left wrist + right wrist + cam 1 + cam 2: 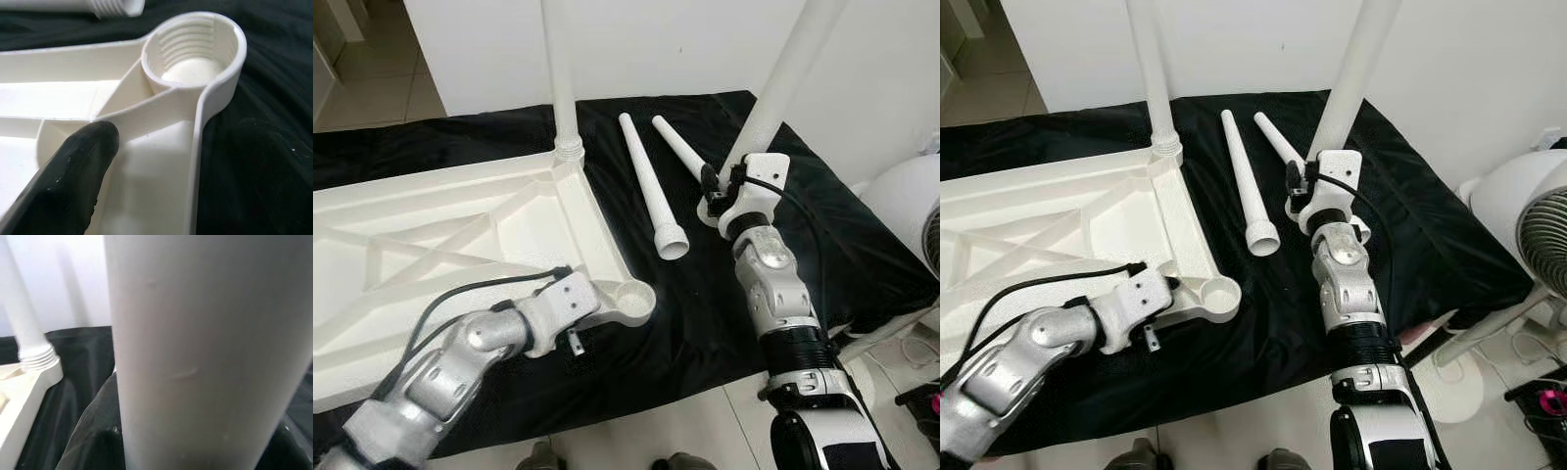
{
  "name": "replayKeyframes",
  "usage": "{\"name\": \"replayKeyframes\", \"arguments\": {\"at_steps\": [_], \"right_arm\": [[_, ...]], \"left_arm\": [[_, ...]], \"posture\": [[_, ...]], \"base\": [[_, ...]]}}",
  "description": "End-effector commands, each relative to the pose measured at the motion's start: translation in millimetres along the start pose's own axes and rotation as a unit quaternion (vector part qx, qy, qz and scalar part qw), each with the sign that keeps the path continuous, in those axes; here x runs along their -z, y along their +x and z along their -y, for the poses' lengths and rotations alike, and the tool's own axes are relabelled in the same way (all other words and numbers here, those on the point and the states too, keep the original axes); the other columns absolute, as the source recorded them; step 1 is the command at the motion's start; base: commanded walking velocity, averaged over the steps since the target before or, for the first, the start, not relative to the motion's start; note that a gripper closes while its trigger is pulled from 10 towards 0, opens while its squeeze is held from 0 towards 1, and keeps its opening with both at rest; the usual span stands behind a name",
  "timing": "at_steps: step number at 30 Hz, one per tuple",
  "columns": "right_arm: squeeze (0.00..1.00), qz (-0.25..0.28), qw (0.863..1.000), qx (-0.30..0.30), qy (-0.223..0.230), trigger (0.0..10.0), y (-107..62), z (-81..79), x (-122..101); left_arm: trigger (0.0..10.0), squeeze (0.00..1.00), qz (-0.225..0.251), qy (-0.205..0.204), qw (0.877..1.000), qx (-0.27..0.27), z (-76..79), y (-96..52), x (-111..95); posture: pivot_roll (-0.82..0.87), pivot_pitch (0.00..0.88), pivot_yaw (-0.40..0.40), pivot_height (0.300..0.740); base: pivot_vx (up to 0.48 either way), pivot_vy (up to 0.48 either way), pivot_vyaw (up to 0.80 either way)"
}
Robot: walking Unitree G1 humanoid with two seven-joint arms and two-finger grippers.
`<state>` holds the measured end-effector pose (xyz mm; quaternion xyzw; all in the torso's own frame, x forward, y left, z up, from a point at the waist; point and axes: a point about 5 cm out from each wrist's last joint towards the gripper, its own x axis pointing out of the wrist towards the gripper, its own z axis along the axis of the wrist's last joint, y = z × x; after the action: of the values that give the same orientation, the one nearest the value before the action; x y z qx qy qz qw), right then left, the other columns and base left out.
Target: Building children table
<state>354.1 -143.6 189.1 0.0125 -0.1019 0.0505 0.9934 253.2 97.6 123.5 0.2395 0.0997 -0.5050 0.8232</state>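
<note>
Right gripper (722, 192) is clamped on the tall white plastic leg (781, 83), which could cross-thread in the empty threaded socket (632, 297) at 7 o'clock if tilted.

White tabletop (431, 235) upside-down, one leg (560, 78) screwed in, two legs (651, 186) loose beside

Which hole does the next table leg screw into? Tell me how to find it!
Find the big white upside-down tabletop lying on the black cloth. Go to its near corner, beside the left gripper. There sits a round open socket with screw ridges inside; unlike the far corner, which has a leg standing in it, this one is empty.
</note>
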Motion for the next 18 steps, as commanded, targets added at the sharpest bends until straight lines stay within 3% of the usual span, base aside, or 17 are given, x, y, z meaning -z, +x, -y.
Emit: {"name": "replayKeyframes", "arguments": {"at_steps": [1,9,18], "right_arm": [[0.0,0.0,1.0,0.0,-0.005,10.0,-1.0,0.6,0],[0.0,0.0,1.0,0.002,-0.006,10.0,-1.3,0.7,-1],[0.0,-0.006,1.0,-0.007,-0.008,10.0,-5.4,-2.1,3]], "left_arm": [[10.0,0.0,-0.005,-0.004,1.0,0.003,3.8,9.0,0],[10.0,0.0,0.036,0.001,0.999,0.027,15.0,28.8,-21],[10.0,0.0,0.059,-0.002,0.998,0.004,16.5,43.1,-35]], "posture": [[-0.04,0.05,-0.018,0.74],[-0.05,0.048,-0.003,0.74],[-0.05,0.049,0.005,0.74]], "base": [[0.0,0.0,0.0],[0.0,0.0,0.0],[0.0,0.0,0.0]]}}
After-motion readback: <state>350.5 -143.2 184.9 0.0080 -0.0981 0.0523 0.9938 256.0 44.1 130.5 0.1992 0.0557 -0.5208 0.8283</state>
